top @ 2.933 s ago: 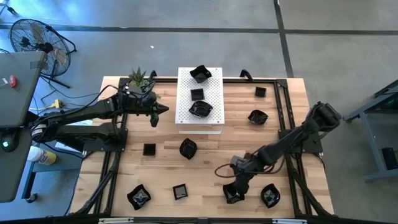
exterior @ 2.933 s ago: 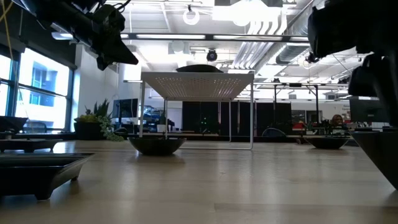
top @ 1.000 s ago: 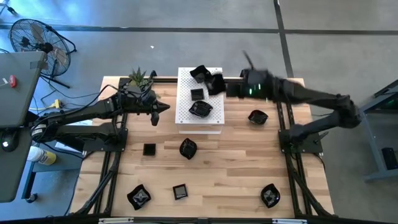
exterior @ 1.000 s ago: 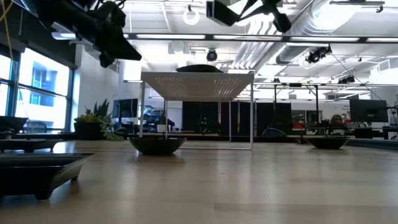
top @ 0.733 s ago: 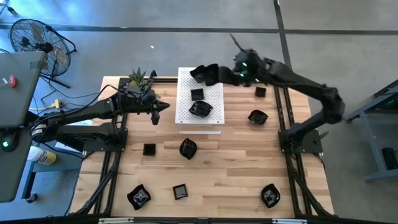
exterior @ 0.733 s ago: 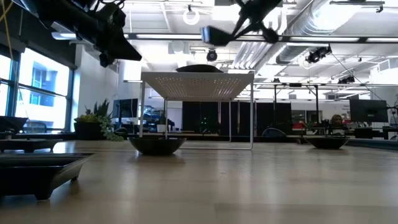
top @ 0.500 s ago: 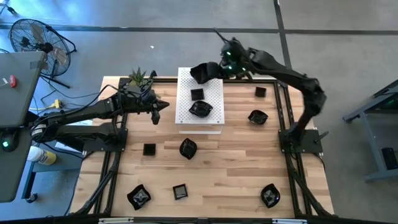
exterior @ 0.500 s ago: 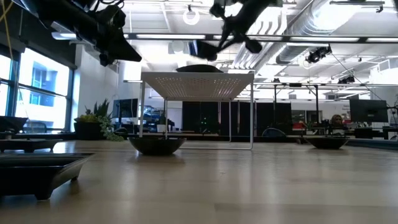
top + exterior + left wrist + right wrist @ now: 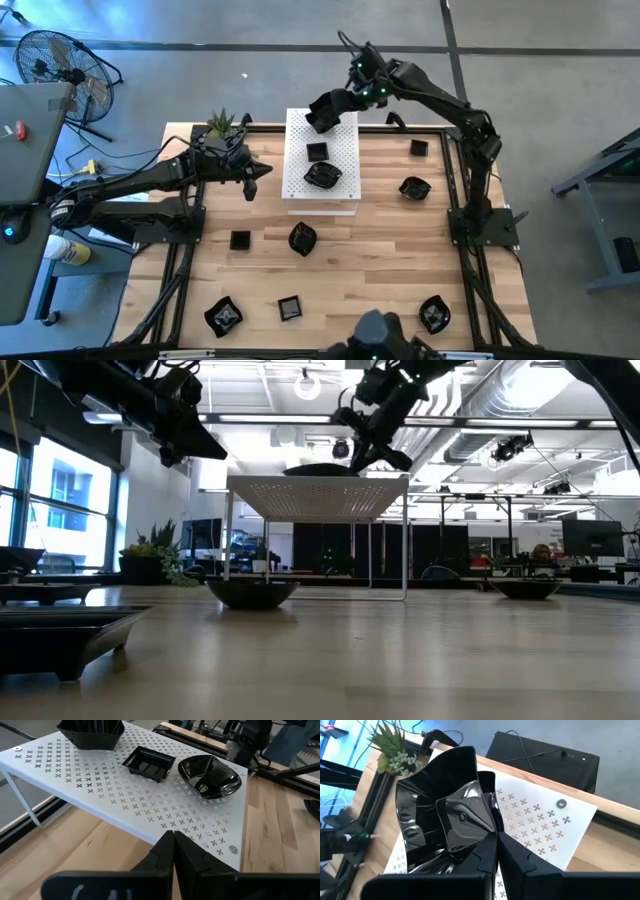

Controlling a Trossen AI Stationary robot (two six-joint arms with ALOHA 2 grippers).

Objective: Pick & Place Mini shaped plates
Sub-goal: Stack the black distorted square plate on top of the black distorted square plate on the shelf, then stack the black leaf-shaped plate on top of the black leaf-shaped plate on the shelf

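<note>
My right pincer (image 9: 352, 109) is reaching across the far end of the white perforated board (image 9: 322, 172), closed on the rim of a wavy-edged black plate (image 9: 447, 827) — from my right wrist I see that plate sitting right over the plate already at that far corner, but I cannot tell whether the two touch. Two more plates lie on the board nearer the middle: a small square one (image 9: 148, 763) and a rounded glossy one (image 9: 209, 776) just beside it.

My left pincer (image 9: 262, 173) hangs beside the board's left edge with its fingers pressed together, holding nothing; the green spiky plant (image 9: 223, 125) stands at the counter (image 9: 380, 270) corner behind that arm.

The other plates are spread over the counter — a small square (image 9: 240, 240) and a petal-shaped one (image 9: 302, 238) in front of the board, two (image 9: 223, 316) (image 9: 290, 307) near the front left, one (image 9: 434, 314) at the front right, and two (image 9: 414, 187) (image 9: 418, 148) on the right side.
</note>
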